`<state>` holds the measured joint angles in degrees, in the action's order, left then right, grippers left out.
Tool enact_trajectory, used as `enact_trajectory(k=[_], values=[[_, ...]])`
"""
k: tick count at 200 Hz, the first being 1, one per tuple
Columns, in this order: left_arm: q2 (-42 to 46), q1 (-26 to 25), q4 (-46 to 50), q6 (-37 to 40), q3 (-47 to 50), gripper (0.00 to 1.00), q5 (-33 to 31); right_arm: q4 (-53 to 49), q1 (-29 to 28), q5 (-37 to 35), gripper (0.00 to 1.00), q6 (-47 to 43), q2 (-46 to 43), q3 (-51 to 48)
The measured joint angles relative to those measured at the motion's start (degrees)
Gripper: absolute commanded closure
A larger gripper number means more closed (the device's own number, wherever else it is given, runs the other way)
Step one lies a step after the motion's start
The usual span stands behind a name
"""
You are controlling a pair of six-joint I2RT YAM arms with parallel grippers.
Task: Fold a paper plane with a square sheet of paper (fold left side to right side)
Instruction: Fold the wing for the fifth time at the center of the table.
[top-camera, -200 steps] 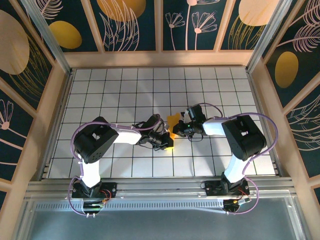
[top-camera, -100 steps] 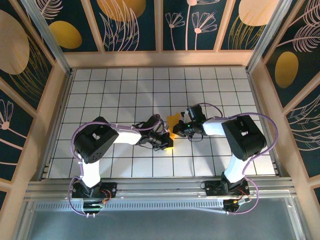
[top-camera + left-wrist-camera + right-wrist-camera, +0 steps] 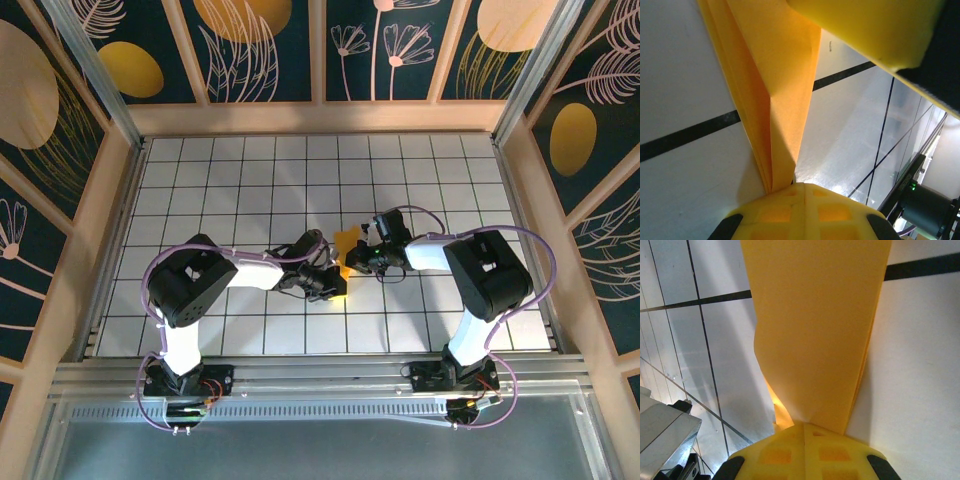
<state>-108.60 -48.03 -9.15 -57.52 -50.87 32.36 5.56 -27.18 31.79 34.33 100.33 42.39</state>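
The square sheet of paper (image 3: 346, 240) is orange-yellow and folded into a narrow layered strip at the middle of the table, between the two arms. My left gripper (image 3: 334, 282) is shut on its near end. In the left wrist view the folded layers (image 3: 775, 75) run up from my closed yellow fingertips (image 3: 802, 187), with a yellow finger (image 3: 875, 25) of the other gripper at the top right. My right gripper (image 3: 354, 263) is shut on the paper from the right. In the right wrist view the broad fold (image 3: 815, 315) rises from the closed pads (image 3: 804, 426).
The white tiled table (image 3: 220, 180) with black grid lines spreads around the arms. Wooden walls (image 3: 320, 115) close it in at the back and sides. A metal rail (image 3: 320, 375) runs along the near edge by the arm bases.
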Motion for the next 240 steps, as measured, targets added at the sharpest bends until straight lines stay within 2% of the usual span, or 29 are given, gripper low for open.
enact_trajectory(k=[93, 160, 199, 240], values=[[0.98, -1.07, 0.09, 0.46, 0.81, 0.95, -1.97, -0.52, -0.11, -0.22, 1.0, -0.83, 0.0, 0.28], [5.57, -2.38, -0.26, -0.22, 6.75, 0.96, -0.55, -0.94, -0.17, -0.28, 1.0, -0.96, 0.0, 0.46], [7.39, -2.38, 1.33, -0.46, 5.92, 0.97, 0.2, -1.29, -0.26, -0.5, 1.0, -0.96, 0.0, 0.63], [7.28, -0.9, 1.44, -0.39, 0.9, 1.0, 0.11, -1.36, -0.33, -0.66, 1.0, -0.96, 0.0, 0.7]])
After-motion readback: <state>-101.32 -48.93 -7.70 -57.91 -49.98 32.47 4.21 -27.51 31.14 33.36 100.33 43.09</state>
